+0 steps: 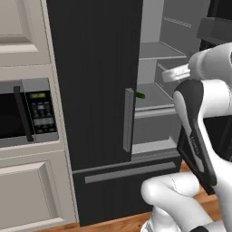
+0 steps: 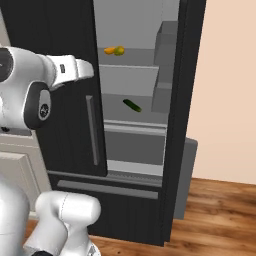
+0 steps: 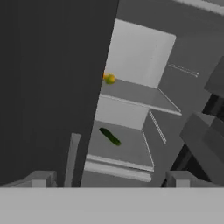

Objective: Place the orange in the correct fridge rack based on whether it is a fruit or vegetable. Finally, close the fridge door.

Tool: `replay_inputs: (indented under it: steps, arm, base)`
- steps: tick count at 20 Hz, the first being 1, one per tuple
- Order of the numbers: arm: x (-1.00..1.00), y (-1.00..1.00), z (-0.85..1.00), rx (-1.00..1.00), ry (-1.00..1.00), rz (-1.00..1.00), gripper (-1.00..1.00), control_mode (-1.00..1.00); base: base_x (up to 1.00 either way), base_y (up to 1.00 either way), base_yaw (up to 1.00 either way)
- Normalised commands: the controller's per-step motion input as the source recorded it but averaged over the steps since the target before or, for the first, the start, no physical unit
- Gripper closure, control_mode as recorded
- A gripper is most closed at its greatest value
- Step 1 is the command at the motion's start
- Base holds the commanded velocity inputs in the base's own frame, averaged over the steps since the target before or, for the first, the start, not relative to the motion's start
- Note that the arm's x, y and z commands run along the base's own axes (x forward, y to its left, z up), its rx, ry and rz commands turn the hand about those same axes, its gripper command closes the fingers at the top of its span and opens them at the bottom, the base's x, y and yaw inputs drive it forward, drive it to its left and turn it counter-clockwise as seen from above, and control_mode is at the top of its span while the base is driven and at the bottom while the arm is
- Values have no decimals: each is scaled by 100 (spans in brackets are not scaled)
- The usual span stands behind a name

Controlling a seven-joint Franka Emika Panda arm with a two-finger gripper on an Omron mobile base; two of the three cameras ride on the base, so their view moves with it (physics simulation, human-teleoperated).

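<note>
The orange (image 2: 109, 50) lies on the fridge rack (image 2: 131, 59), the upper pale grey shelf, touching or nearly touching a yellow-green fruit (image 2: 119, 50) on its right. In the hand view only a sliver of the orange (image 3: 104, 77) peeks past the dark door edge, with the rack (image 3: 138, 95) stretching to the right. My gripper (image 3: 112, 178) is open and holds nothing; its fingertips (image 3: 41, 179) stand wide apart, well in front of the fridge and away from the shelves.
A long green vegetable (image 2: 132, 105) lies on the lower shelf. The fridge's right door (image 2: 184, 100) stands open, edge-on. The left door (image 1: 95, 81) is shut, with its handle (image 1: 128, 120) near the opening. A microwave (image 1: 27, 111) sits in the cabinets to the left.
</note>
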Motion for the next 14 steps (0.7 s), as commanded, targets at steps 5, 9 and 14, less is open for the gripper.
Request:
replay_inputs:
  steps: [5,9,14]
  arm:
    - [-53,-86,-42,48,4,-1,-100,-100]
    - [-53,-89,-63,39,0,0,-100,-100]
    - [-44,-87,-60,28,0,-6,-100,-100]
  base:
    - [0,0,0]
    - [0,0,0]
    - [0,0,0]
